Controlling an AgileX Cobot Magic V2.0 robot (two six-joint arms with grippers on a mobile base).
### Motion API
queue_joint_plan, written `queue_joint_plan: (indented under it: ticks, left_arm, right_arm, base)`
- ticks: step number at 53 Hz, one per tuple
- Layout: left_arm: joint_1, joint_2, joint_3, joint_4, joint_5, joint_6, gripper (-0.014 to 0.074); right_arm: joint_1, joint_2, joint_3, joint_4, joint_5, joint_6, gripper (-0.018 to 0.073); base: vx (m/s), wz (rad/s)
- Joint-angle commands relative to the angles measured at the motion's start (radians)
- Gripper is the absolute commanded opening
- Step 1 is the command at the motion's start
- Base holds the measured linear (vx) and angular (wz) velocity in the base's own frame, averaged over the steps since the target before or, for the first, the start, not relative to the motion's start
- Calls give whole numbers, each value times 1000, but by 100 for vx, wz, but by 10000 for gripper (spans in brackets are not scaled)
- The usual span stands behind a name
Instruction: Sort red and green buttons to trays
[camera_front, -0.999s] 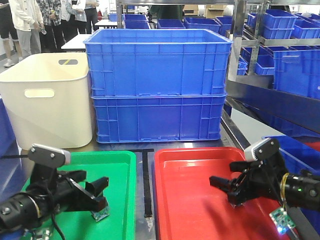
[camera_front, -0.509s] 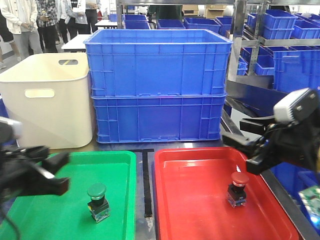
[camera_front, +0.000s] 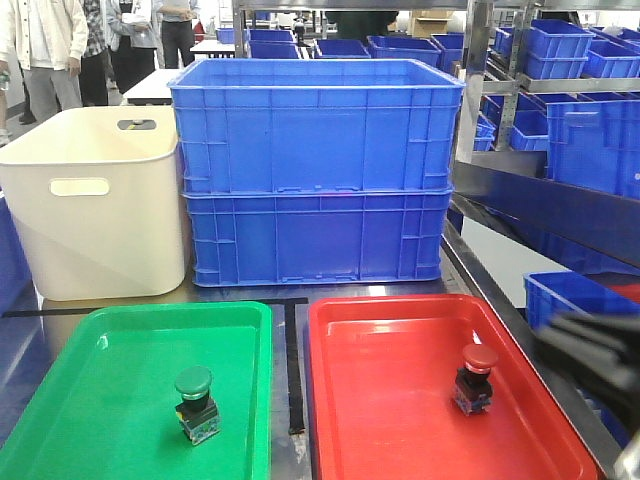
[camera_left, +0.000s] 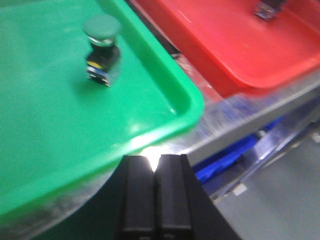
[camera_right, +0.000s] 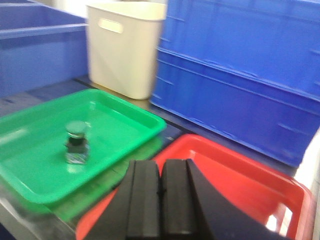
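both arms have withdrawn, each end effector (camera_left: 155, 195) (camera_right: 161, 200) closed empty; green button (camera_front: 195, 402) in green tray (camera_front: 90, 400), red button (camera_front: 475, 377) in red tray (camera_front: 380, 400).

Front view faces the crates from beyond both trays; the left wrist view looks low over the green tray (camera_left: 165, 80), the right one over the red tray

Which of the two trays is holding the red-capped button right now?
The red tray, to the right of the green tray. The red button stands upright in it; the other tray holds the green button.
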Motion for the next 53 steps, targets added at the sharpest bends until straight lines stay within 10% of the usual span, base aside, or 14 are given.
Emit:
queue_joint_plan:
  ticks: [1,33,40,53]
  left_arm:
    - [-8,-35,13,-94,-166,73,-6]
    - [-8,-37,27,-108,-212,77,-6]
    - [-5,-91,139,6,-381,145,-6]
    - [189,-423,504,-39,-719,213,-6]
  right_arm:
    - [-6,-58,33,0,95,-2,-10]
    - [-6,-116,118,1,103,-1,-10]
    - [-6,-116,118,1,102,-1,-10]
    - [-6,-116,118,1,107,-1,-10]
  base:
    - [0,0]
    - [0,0]
    - [0,0]
    - [0,1]
